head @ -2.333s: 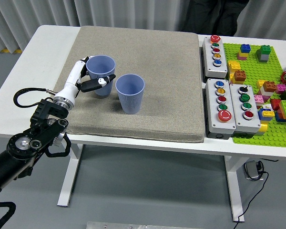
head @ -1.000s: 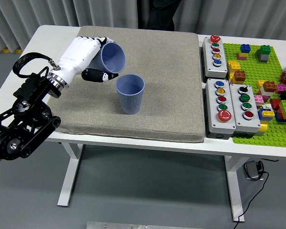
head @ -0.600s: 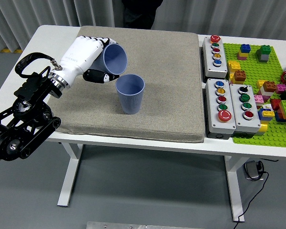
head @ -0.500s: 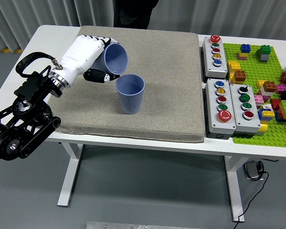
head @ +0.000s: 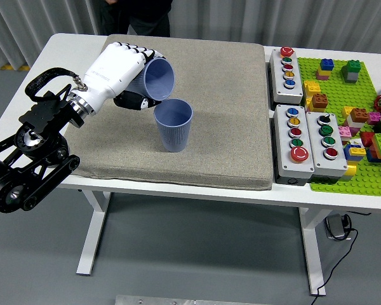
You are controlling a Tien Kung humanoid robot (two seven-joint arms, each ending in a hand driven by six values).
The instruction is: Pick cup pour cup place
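Left robot hand (head: 117, 73) clenched on tilted cup (head: 157, 80), now tipped further than a second ago, mouth moved closer over upright cup (head: 173, 124) on grey mat (head: 228, 114). Pour stage under way; contents not visible. Placing still pending.

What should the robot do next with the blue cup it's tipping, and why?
Probably tip it a little further. The left hand holds the tilted blue cup with its mouth turned sideways, its lip just above and left of the upright blue cup standing on the grey mat. A bit more tilt should send any contents into the lower cup. I cannot see whether anything is inside.
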